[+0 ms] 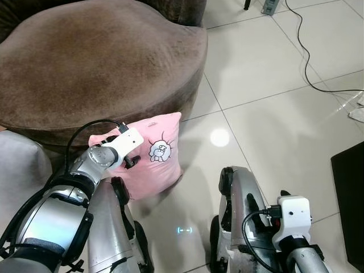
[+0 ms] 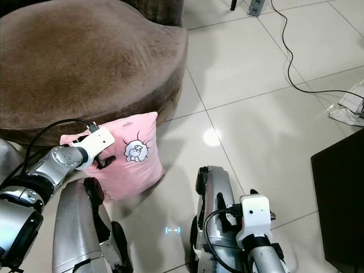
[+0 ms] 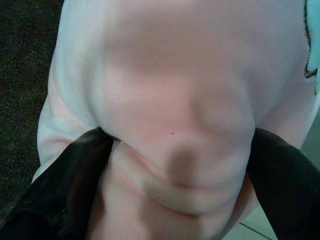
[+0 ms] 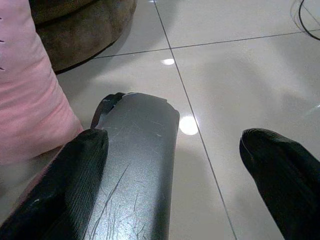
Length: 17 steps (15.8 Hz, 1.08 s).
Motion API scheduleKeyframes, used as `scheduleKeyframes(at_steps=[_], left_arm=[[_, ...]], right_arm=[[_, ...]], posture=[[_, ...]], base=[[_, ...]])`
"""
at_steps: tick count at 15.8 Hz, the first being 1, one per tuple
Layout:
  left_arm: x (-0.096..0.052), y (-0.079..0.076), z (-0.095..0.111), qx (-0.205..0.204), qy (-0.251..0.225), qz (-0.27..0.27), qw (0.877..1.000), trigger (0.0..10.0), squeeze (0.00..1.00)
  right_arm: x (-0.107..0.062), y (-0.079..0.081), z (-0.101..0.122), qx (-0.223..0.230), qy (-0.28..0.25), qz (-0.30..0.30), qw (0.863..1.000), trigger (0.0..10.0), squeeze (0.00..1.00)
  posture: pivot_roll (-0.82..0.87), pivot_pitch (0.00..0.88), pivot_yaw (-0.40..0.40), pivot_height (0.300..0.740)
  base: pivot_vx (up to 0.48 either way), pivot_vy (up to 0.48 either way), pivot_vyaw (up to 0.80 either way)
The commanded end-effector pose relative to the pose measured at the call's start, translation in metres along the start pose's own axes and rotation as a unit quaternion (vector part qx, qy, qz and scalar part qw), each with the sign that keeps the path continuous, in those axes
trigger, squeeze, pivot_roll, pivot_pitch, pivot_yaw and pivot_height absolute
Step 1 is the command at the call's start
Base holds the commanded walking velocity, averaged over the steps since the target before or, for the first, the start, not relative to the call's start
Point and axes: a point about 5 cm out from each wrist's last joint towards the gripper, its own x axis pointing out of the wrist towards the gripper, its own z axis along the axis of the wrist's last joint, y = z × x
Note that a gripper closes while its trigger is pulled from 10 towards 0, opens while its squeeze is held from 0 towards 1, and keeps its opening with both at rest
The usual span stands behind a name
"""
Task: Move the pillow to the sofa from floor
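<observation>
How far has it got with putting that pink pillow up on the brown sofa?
Early stage. Done: the left gripper has reached the pink pillow and pinches its fabric between both fingers. In hand: the grasp; the pillow's bottom edge is near the tiled floor, beside the sofa. Left: lifting it onto the seat. The right gripper hangs open.

The glossy cream-tiled floor (image 1: 267,119) with thin dark grout lines carries a large rounded brown velvety sofa (image 1: 96,62), and a pink square pillow with a small cartoon sheep print (image 1: 156,156) stands on edge on the tiles, leaning against the sofa's base. A thin black cable (image 1: 307,54) snakes across the tiles well away from the sofa, some crumpled white plastic (image 1: 357,111) lies near its far end, and a flat black panel (image 1: 350,199) lies at the floor's right edge.
</observation>
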Motion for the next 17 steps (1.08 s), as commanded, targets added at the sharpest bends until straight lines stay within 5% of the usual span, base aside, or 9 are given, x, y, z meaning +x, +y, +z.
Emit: scheduleKeyframes(at_steps=[1,2,3,14,15,16,17], left_arm=[[-0.0010,-0.0054,-0.0155,-0.011,0.025,0.001,1.000,10.0,0.39],[-0.0009,-0.0054,-0.0155,-0.014,0.024,0.004,1.000,10.0,0.83],[-0.0006,-0.0053,-0.0149,-0.007,0.025,0.009,1.000,10.0,1.00],[0.0010,-0.0077,-0.0133,-0.012,0.024,0.015,1.000,10.0,1.00],[0.0014,-0.0104,-0.0134,-0.024,0.022,0.000,0.999,0.0,1.00],[0.0016,-0.0117,-0.0135,-0.014,0.022,-0.006,1.000,0.0,0.38],[0.0014,-0.0108,-0.0133,-0.008,0.022,0.000,1.000,0.0,0.00]], right_arm=[[-0.0146,-0.0011,-0.0315,0.004,0.088,-0.004,0.996,10.0,0.00],[-0.0152,-0.0005,-0.0318,0.004,0.089,-0.004,0.996,10.0,0.00],[-0.0160,0.0004,-0.0321,0.004,0.090,-0.003,0.996,10.0,0.00],[-0.0215,0.0012,-0.0341,0.006,0.098,-0.010,0.995,10.0,0.00],[-0.0223,0.0012,-0.0343,0.006,0.099,-0.011,0.995,10.0,0.00],[-0.0227,0.0010,-0.0346,0.006,0.099,-0.012,0.995,10.0,0.00],[-0.0230,0.0009,-0.0347,0.006,0.100,-0.013,0.995,10.0,0.00]], posture=[[-0.28,0.334,-0.001,0.446],[-0.28,0.332,0.000,0.446],[-0.29,0.333,0.002,0.446],[-0.31,0.329,0.006,0.446],[-0.31,0.330,0.007,0.446],[-0.31,0.330,0.009,0.446],[-0.31,0.331,0.011,0.446]], base=[[0.000,0.000,0.00],[0.000,0.000,0.00],[0.000,0.000,0.00],[0.000,0.000,0.00],[0.000,0.000,0.00],[0.000,0.000,0.00],[0.000,0.000,0.00]])
